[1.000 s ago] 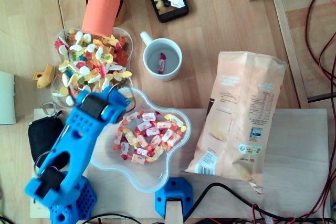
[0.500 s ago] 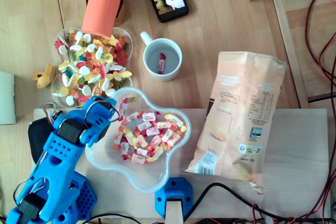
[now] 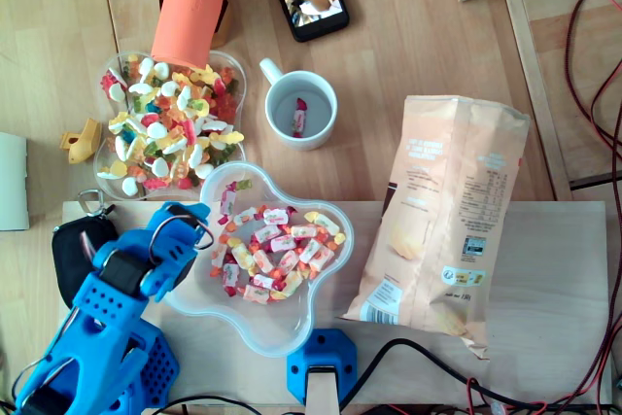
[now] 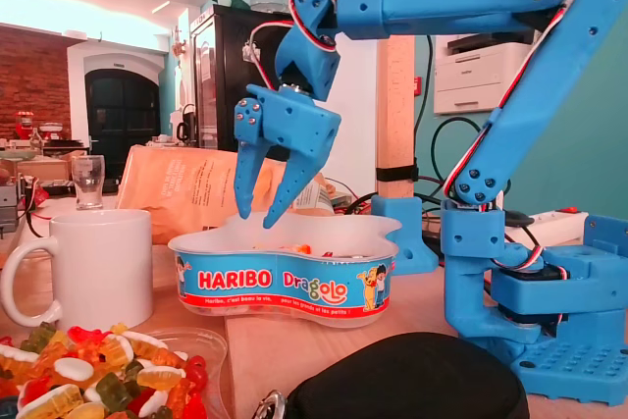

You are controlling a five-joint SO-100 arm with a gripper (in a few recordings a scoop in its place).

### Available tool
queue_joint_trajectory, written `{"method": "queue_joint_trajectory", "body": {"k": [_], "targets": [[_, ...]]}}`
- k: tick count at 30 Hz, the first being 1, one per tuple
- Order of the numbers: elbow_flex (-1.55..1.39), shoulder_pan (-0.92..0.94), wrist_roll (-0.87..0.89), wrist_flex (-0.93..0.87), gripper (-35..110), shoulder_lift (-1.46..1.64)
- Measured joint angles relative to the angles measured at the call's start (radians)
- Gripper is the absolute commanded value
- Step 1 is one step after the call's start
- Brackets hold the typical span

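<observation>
While the gripper (image 4: 255,215) hangs over the tub (image 4: 285,287), its two fingers stand apart and hold nothing. Their tips point down, just above the rim. In the overhead view it is at the tub's left edge, near the candies (image 3: 272,250). A mug (image 3: 301,109) and a gummy bowl (image 3: 237,85) stand behind the tub, and a bag (image 3: 442,211) lies to its right.
</observation>
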State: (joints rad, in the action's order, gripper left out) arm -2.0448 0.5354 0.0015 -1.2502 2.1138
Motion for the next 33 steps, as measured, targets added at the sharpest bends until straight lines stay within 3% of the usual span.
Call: {"method": "queue_joint_trajectory", "body": {"k": [18,27,33], "targets": [[-0.077,0.155,-0.575,0.018,10,0.015],[-0.147,0.158,-0.618,0.026,10,0.054],[-0.305,0.17,-0.618,0.109,10,0.238]]}}
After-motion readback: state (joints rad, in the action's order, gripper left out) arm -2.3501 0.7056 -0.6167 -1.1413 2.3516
